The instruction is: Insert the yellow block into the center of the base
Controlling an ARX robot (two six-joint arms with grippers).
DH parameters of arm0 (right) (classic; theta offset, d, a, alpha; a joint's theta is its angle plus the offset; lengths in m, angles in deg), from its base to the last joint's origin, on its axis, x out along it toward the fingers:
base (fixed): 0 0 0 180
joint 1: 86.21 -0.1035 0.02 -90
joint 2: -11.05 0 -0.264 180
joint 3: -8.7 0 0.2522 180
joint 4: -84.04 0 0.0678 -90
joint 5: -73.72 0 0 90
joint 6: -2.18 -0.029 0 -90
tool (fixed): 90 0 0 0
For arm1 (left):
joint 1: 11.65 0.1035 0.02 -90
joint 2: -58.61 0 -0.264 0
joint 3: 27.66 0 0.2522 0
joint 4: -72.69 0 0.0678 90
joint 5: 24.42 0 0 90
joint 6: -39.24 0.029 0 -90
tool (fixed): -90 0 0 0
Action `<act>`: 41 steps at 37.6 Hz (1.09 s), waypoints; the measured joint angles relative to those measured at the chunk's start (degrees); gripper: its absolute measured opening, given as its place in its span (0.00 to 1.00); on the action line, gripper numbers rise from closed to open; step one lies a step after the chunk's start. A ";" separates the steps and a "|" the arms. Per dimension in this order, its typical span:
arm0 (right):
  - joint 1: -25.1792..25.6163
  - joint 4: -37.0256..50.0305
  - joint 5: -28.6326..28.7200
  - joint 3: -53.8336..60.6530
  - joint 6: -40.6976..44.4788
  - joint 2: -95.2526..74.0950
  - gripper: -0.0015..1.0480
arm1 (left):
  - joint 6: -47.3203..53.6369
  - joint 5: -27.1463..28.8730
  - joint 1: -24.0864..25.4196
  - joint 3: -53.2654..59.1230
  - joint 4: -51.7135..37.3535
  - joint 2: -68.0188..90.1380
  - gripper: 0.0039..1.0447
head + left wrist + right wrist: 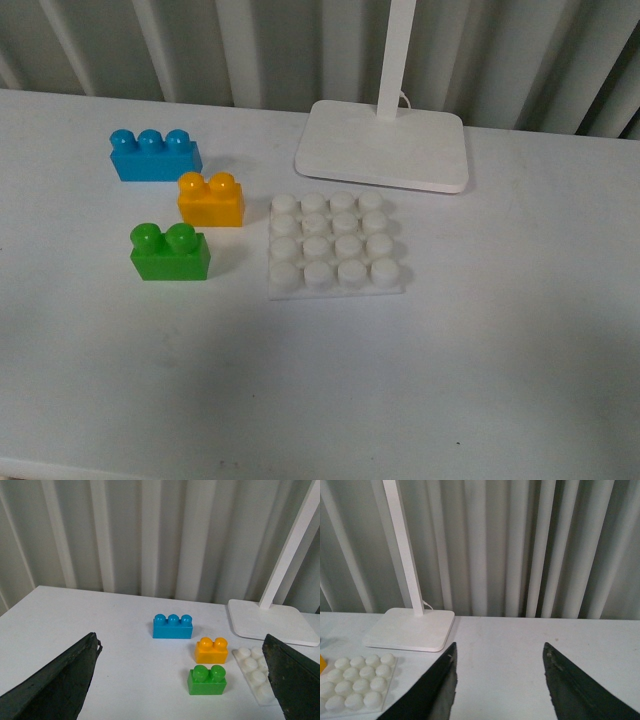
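Note:
The yellow block (211, 200) sits on the white table, just left of the base (334, 247), a white square plate with a 4x4 grid of studs. Neither arm shows in the front view. In the left wrist view the yellow block (212, 650) lies ahead between the wide-open fingers of my left gripper (181, 642), well short of them, with the base (255, 674) partly hidden by one finger. My right gripper (499, 650) is open and empty over bare table, with the base (359, 681) off to one side.
A green two-stud brick (170, 252) lies in front of the yellow block and a blue three-stud brick (154, 154) behind it. A white lamp foot (384, 145) with a pole stands behind the base. A corrugated wall runs along the table's back edge.

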 joint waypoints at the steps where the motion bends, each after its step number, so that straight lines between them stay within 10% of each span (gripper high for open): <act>1: 0.00 0.00 0.00 0.00 0.00 0.00 0.53 | 0.00 -0.02 0.00 0.00 0.02 0.00 0.94; 8: 0.00 -0.02 0.02 0.00 -0.09 0.00 0.93 | -23.28 -6.71 -3.91 -6.45 -6.03 25.86 0.94; 20: 0.00 0.00 0.00 0.00 -0.04 0.00 0.91 | -26.80 -1.01 -18.03 -21.70 -36.00 74.99 0.94; 41: 0.00 -0.02 0.00 0.00 -0.04 0.00 0.91 | -17.57 2.23 -21.42 -44.24 -30.56 106.88 0.94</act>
